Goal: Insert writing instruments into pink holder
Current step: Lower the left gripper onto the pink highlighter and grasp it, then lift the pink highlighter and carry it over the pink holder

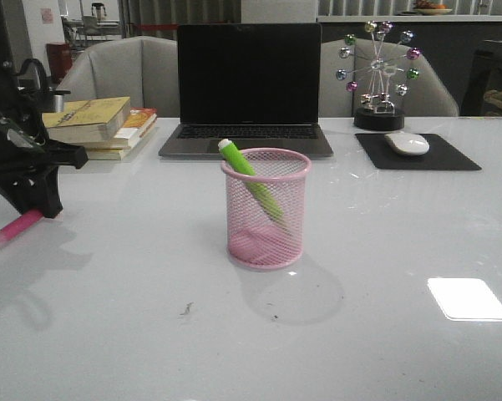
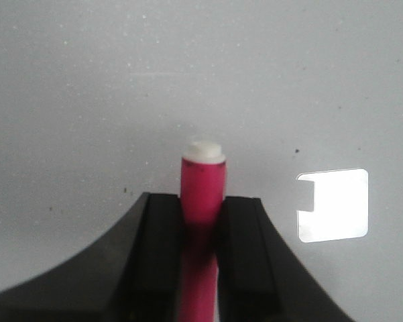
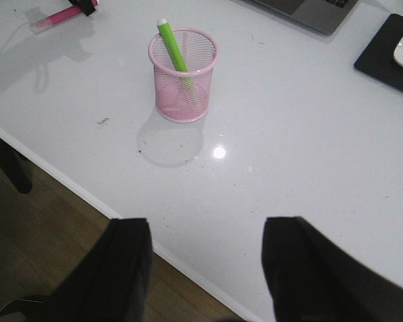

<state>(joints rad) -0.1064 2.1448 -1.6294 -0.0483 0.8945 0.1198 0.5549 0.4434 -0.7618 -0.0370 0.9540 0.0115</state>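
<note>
The pink holder [image 1: 266, 208] stands mid-table, and the lime green marker [image 1: 249, 177] leans inside it with its whitish cap end up; both also show in the right wrist view as the holder [image 3: 183, 74] and green marker [image 3: 172, 47]. At the table's left edge the magenta marker [image 1: 12, 230] lies low on the surface, with my left gripper [image 1: 46, 200] shut on it. In the left wrist view the marker [image 2: 202, 181] sticks out between the black fingers [image 2: 162, 235], its pale cap forward. My right gripper [image 3: 204, 231] hangs open and empty over the table's near edge.
A laptop [image 1: 249, 88] stands behind the holder, stacked books [image 1: 100, 125] at back left, a mouse [image 1: 407, 143] on a black pad and a ball ornament [image 1: 379, 75] at back right. The table's front edge [image 3: 87, 194] borders wooden floor.
</note>
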